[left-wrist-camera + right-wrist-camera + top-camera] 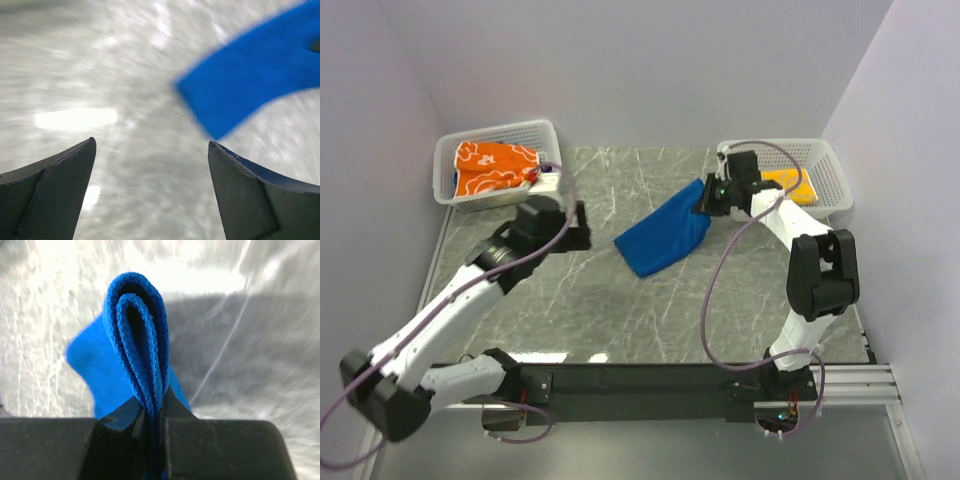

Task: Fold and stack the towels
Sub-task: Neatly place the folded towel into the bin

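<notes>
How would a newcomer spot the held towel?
At the centre of the grey marble tabletop lies a plain royal blue cloth towel, its corner in the right pincer. Unlike the orange towel and yellow towel, it sits outside the white mesh baskets.

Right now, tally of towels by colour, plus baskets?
orange towel: 1
blue towel: 1, held by the right end effector
yellow towel: 1
white baskets: 2
Total: 5
</notes>
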Controlling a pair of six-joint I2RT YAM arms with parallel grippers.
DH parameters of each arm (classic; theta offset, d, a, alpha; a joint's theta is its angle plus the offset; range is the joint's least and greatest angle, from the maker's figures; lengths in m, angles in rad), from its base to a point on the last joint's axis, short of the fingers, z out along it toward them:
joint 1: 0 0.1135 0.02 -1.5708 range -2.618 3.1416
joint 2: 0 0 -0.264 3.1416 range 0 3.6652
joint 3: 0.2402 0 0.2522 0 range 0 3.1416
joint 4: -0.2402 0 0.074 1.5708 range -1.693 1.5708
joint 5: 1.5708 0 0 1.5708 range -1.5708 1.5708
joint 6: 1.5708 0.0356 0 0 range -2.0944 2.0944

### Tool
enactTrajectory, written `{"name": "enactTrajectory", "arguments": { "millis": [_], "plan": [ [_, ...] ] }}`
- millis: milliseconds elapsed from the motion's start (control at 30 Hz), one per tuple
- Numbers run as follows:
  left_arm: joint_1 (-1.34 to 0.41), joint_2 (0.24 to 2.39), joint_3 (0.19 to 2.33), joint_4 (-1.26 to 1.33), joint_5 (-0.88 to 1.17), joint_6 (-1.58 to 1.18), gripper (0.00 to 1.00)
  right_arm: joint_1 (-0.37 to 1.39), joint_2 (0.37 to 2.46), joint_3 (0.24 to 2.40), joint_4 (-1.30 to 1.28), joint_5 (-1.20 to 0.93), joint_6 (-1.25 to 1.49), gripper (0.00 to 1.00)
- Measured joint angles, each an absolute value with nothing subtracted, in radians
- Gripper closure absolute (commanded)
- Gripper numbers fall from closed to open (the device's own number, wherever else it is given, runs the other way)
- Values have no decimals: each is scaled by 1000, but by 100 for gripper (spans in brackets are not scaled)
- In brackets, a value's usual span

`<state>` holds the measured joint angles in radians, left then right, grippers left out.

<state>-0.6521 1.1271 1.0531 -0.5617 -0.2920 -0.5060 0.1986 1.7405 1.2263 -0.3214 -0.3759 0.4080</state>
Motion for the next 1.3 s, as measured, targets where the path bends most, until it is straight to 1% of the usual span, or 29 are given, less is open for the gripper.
{"name": "enactTrajectory", "arguments": {
  "millis": [67, 200, 300, 500, 833, 1033, 1300],
  "plan": [
    [-566, 1049, 1025, -562, -314, -472, 0, 186, 1782, 1342, -377, -363, 364, 100],
    [-477, 971, 917, -529, -331, -437, 1, 162, 1901, 1587, -507, -321, 270, 100],
    [-440, 997, 839, -519, -330, -427, 1, 146, 1980, 1746, -607, -265, 205, 100],
    [-384, 1072, 826, -518, -328, -412, 1, 98, 2061, 1966, -736, -159, 95, 100],
    [-354, 1113, 825, -484, -339, -411, 1, 7, 2072, 2038, -772, -97, -56, 100],
    [-352, 1177, 825, -477, -343, -412, 2, -52, 2128, 2105, -778, -83, -128, 100],
    [-352, 1184, 825, -450, -355, -409, 1, -112, 2162, 2117, -778, -63, -208, 100]
  ]
}}
